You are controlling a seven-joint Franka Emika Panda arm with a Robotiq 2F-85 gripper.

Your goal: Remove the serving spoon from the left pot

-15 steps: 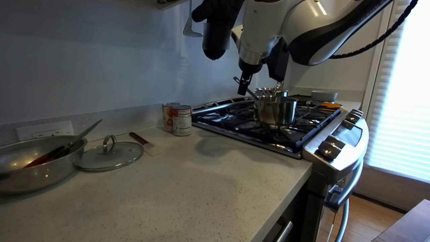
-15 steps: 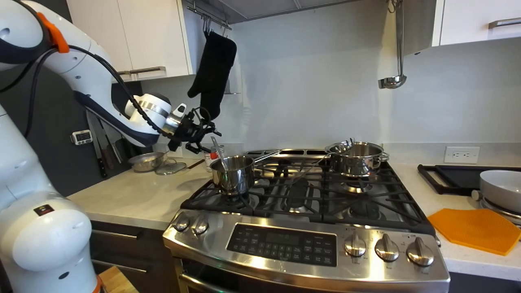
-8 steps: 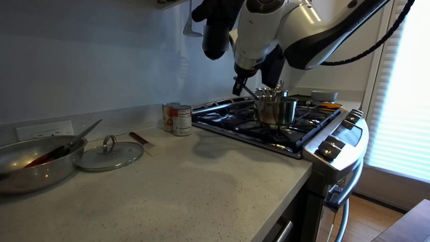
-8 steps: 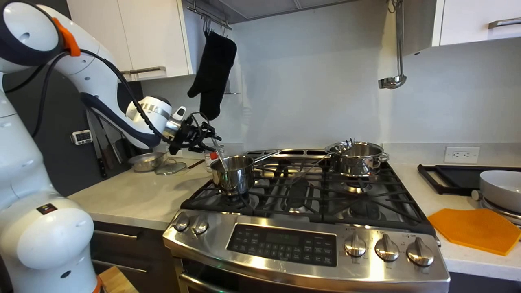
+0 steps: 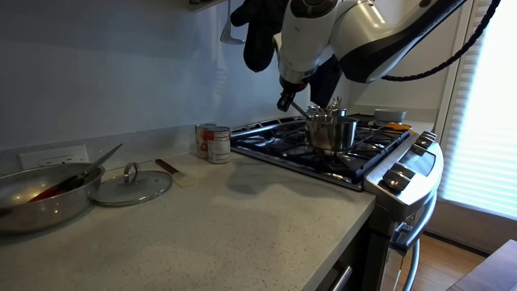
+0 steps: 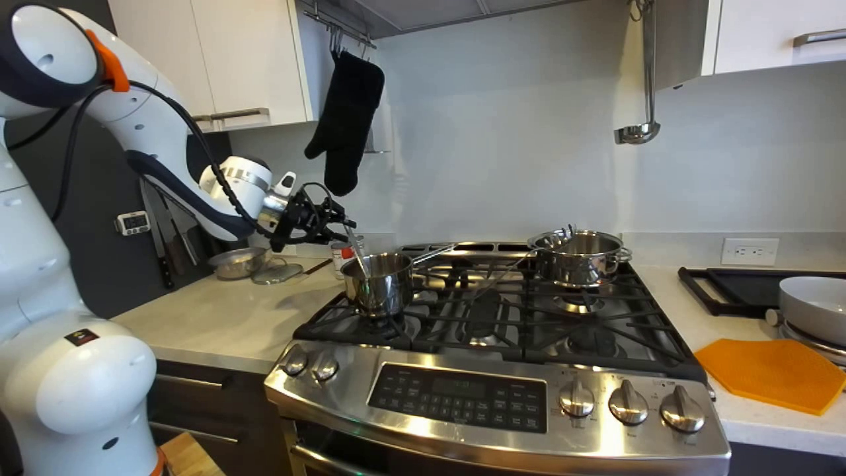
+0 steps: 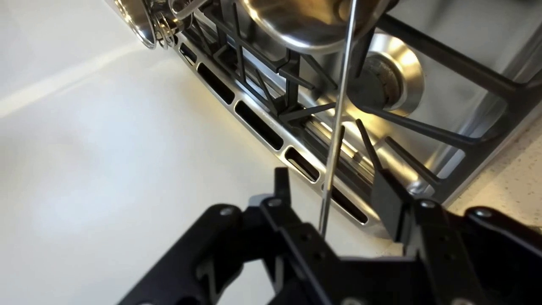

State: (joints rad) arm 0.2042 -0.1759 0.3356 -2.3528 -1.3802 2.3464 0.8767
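Observation:
The serving spoon (image 5: 299,110) is thin and dark grey. It leans in the left pot (image 5: 331,133), its handle sticking up over the rim toward my gripper (image 5: 284,103). In an exterior view the spoon (image 6: 357,250) rises from the shiny steel pot (image 6: 380,291) to the fingertips of my gripper (image 6: 346,230). In the wrist view my gripper (image 7: 334,188) is open, with the spoon's handle (image 7: 338,118) running between the two fingers, nearer the left one, with gaps showing. The pot (image 7: 296,29) shows at the top there. The spoon's bowl is hidden inside the pot.
The pot stands on black burner grates (image 6: 486,311); its long handle (image 6: 433,253) points back right. A larger pot (image 6: 578,264) stands at the back right. Two cans (image 5: 219,145), a glass lid (image 5: 133,190) and a wide pan (image 5: 48,210) are on the counter. A black mitt (image 6: 347,119) hangs above.
My gripper has moved to the spoon's handle end, shifting left in an exterior view; the fingers now cover the handle's top. The spoon and pot have not moved.

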